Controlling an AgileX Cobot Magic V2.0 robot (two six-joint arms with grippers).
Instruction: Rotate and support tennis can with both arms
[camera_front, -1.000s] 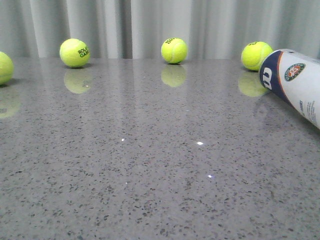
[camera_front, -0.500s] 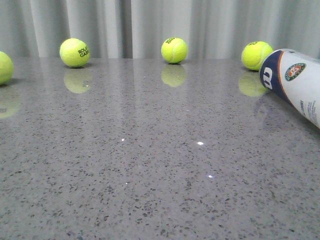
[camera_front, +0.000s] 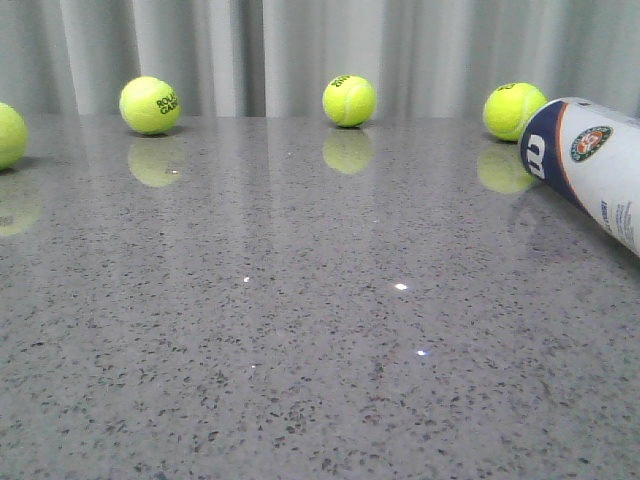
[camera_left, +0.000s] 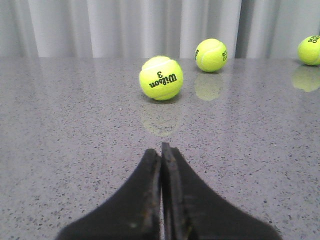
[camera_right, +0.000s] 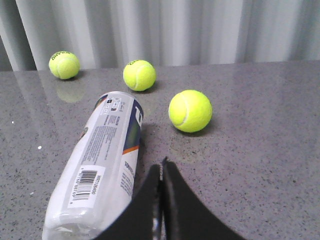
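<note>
Two grippers show, each only in its own wrist view, and both have their black fingers pressed together with nothing between them. The left gripper (camera_left: 161, 150) hangs over bare grey speckled table (camera_left: 60, 130), its tips closed to a thin seam. Beyond it sits a tennis ball printed "Wilson 3" (camera_left: 161, 78), well apart from the fingertips; a second ball (camera_left: 211, 55) lies farther off toward the pale curtain (camera_left: 125, 25), and a third ball (camera_left: 309, 50) is cut by the picture's edge.

The right gripper (camera_right: 161, 167) is likewise closed on nothing. Just beside its fingers lies the tennis can (camera_right: 97, 165), flat on its side on the table, white label and barcode facing up, the navy band with the orange stripe toward the far end; whether the fingers touch the can cannot be told. A plain yellow ball (camera_right: 190, 111) rests near the can's far end on the other side of the gripper, and two more balls (camera_right: 139, 75) (camera_right: 64, 65) sit by the curtain.

In the front view neither arm appears. The can (camera_front: 590, 165) lies at the right edge of the table (camera_front: 300, 330), its navy end with the white W and round emblem pointing inward, close to a ball (camera_front: 514, 111). Three other balls are spread along the far edge, toward the left.
</note>
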